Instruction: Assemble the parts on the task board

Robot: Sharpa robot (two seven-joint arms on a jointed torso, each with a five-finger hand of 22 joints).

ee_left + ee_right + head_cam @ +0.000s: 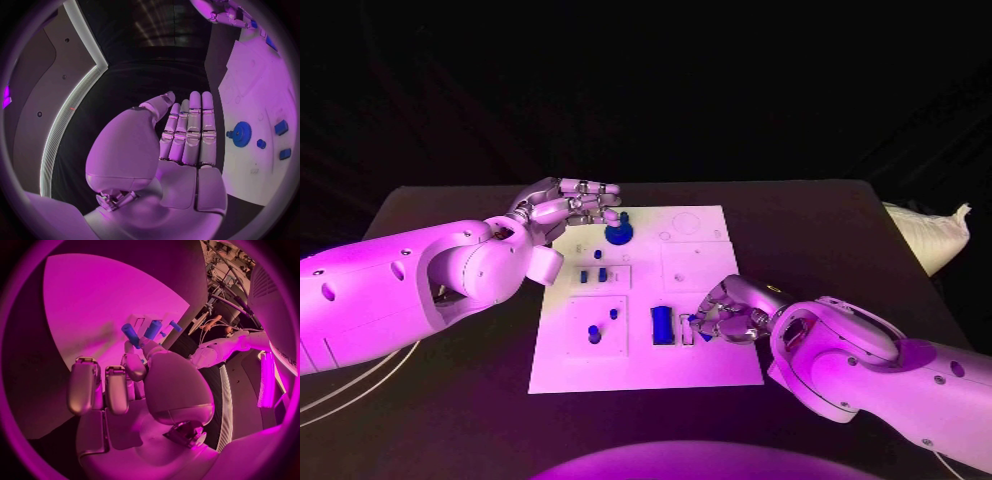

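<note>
Head view: the left hand [574, 208], fingers straight and holding nothing, hovers at the task board's [646, 370] upper left beside a blue gear [619, 236]. Lower right, the right hand [730, 312] pinches a small blue peg [130, 333].

Board [711, 365]: white. Parts: blue, including a round gear [619, 237] and a rectangular block [661, 325]. Table [444, 410]: black. Arms: white; hands: silver.
</note>
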